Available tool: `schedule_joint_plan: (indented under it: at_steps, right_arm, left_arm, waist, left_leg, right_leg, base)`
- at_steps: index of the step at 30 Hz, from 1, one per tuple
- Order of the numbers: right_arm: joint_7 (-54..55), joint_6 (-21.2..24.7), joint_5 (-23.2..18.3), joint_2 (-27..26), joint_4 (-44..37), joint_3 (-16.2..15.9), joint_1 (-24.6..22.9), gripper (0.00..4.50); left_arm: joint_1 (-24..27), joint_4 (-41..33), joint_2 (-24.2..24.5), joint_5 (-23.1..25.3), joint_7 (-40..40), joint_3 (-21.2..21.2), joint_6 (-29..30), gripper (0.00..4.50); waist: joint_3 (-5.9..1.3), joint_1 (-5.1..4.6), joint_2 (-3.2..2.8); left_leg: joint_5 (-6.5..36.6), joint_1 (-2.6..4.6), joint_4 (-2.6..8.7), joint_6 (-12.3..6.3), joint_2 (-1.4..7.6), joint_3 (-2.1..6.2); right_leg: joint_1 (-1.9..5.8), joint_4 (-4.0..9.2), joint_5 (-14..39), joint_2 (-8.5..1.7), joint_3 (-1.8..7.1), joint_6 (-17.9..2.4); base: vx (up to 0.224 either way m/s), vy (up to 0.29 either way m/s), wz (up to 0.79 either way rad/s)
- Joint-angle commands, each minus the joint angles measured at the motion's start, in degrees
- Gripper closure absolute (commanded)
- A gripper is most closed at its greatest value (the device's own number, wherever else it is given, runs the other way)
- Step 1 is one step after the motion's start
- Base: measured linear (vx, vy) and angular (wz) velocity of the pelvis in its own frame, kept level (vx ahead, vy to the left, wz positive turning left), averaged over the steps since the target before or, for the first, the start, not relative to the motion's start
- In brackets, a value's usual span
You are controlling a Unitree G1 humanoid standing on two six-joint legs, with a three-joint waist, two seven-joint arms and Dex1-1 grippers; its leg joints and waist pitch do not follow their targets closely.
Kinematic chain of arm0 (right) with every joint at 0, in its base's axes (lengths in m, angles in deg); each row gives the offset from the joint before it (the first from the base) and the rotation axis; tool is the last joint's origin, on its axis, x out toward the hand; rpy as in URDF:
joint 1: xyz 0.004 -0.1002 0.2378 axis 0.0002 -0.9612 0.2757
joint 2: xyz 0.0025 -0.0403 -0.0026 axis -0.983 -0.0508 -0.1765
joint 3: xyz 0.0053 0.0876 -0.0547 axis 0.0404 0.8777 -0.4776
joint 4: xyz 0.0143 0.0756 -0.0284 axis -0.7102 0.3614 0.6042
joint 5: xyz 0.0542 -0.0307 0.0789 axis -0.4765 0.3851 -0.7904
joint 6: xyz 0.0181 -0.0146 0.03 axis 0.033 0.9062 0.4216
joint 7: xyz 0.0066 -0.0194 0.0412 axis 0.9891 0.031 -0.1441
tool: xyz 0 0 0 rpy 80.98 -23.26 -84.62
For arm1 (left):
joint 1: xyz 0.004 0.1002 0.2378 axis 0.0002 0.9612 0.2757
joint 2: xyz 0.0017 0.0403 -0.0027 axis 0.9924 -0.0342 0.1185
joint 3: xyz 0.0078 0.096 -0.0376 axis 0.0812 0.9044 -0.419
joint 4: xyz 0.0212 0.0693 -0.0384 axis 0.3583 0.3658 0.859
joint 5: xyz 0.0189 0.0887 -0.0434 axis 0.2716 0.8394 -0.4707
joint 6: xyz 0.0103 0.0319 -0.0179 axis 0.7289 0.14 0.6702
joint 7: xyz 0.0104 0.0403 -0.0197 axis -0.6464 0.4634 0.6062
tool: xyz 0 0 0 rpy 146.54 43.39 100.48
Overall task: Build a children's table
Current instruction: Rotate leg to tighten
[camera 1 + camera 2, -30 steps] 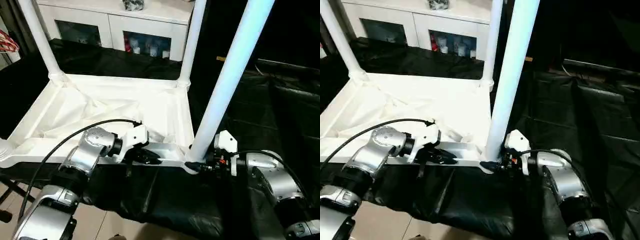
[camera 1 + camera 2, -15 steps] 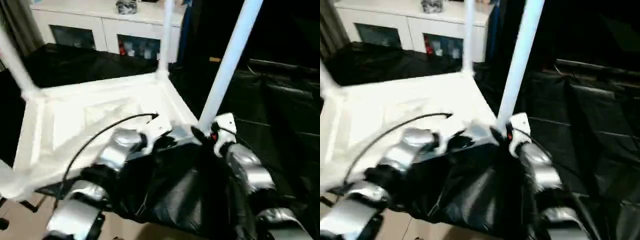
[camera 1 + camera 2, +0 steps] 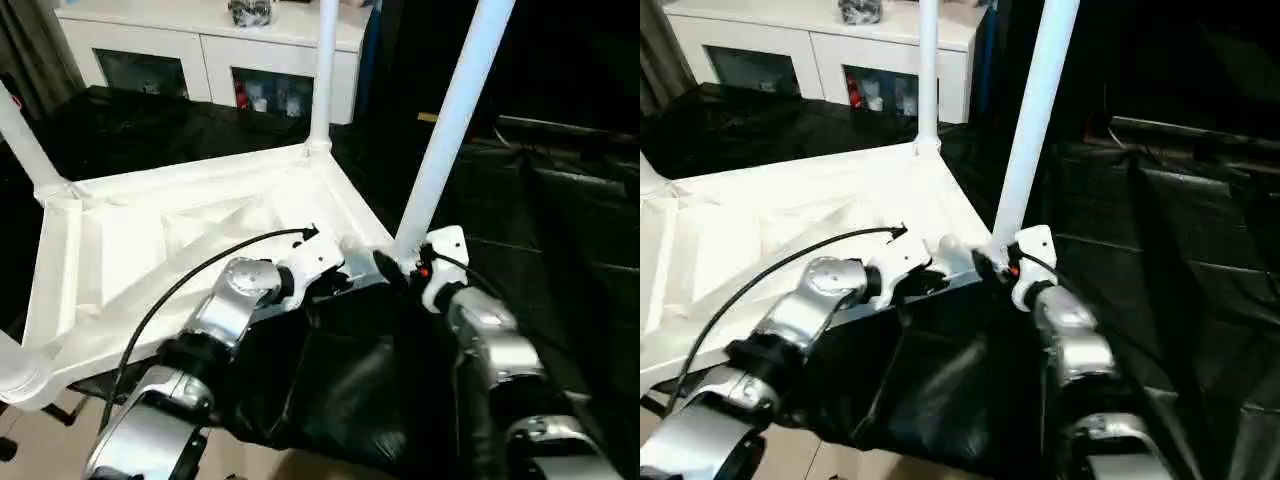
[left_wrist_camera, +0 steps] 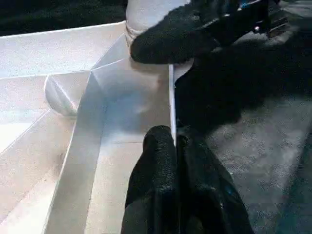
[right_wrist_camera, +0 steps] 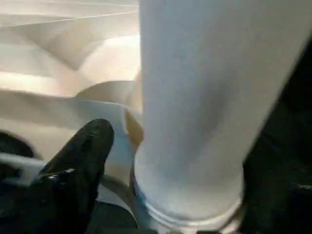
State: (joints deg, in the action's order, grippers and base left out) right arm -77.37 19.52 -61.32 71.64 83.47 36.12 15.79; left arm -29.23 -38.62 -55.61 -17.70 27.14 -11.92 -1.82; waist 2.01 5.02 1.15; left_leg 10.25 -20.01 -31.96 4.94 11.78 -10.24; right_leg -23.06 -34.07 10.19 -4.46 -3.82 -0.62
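Right gripper (image 3: 392, 268) is standing at the foot of the nearest leg (image 3: 452, 120), and it is loosening: a second ago its black fingers were clamped at the leg's base by the corner socket (image 5: 187, 204), while now the right wrist view is showing one finger (image 5: 78, 165) lying off to the side of the leg with a gap between them, so the jaws are spreading and I would not call the leg held any more. Left gripper (image 4: 176, 146) is pressed together, its two fingertips lying on the rim of the tabletop (image 3: 200, 250) just beside that same corner, apparently steadying it.

Upside down on the black-draped surface (image 3: 560, 220), the children's table is showing its ribbed underside, with the near leg and the far leg (image 3: 322, 70) standing upright in their sockets and a third leg (image 3: 25, 145) rising at the left. Compared with a second ago the top is appearing turned, its near corner swung toward the middle of the picture, though the head has also shifted.

My judgement: this leg is seated, and the release is freeing the right arm for a fresh grip on it. Behind, the white cabinet (image 3: 200, 50) is standing untouched.
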Motion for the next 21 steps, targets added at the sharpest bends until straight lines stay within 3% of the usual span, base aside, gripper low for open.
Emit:
schedule_joint_plan:
  at_steps: [1,3,9,21]
  right_arm:
    - [-8.39,0.99,-1.2,0.3,-1.8,-4.83,-1.62,0.33]
    - [-14.39,1.2,-2.21,2.91,-4.09,-5.96,-2.85,0.33]
    - [-26.36,3.31,-5.54,7.06,-7.4,-6.22,-3.99,0.65]
    - [-36.38,5.8,-6.54,10.83,-11.99,-9.72,-6.36,1.53]
  left_arm:
    - [1.04,-1.14,-0.84,-2.94,4.88,2.26,-3.37,4.5]
    - [1.19,-1.35,0.45,-3.66,7.23,1.82,-3.71,4.5]
    - [1.3,-1.84,3.87,-5.35,13.34,1.26,-4.02,4.5]
    - [1.31,-1.19,9.81,-6.68,22.22,1.49,-5.21,4.5]
  waist:
    - [-2.88,0.15,0.67]
    - [-2.79,0.55,0.45]
    - [-2.72,0.92,0.37]
    - [-2.84,1.66,0.39]
  left_leg:
    - [10.92,-0.27,3.07,-4.53,1.32,0.03]
    - [11.7,0.07,2.99,-5.16,1.55,-0.09]
    - [12.73,-0.16,3.12,-4.34,1.7,-0.01]
    - [11.18,-0.12,2.95,-4.08,1.72,-0.07]
  right_leg:
    - [2.99,4.1,11.32,-3.64,2.5,-11.15]
    - [2.75,4.16,10.95,-3.54,2.57,-11.59]
    - [2.94,3.97,12.36,-3.53,2.38,-12.01]
    - [2.92,3.57,10.25,-3.57,2.31,-12.57]
  base:
    - [0.0,0.0,0.0]
    - [0.0,0.0,0.0]
    - [0.0,0.0,0.0]
    - [0.0,0.0,0.0]
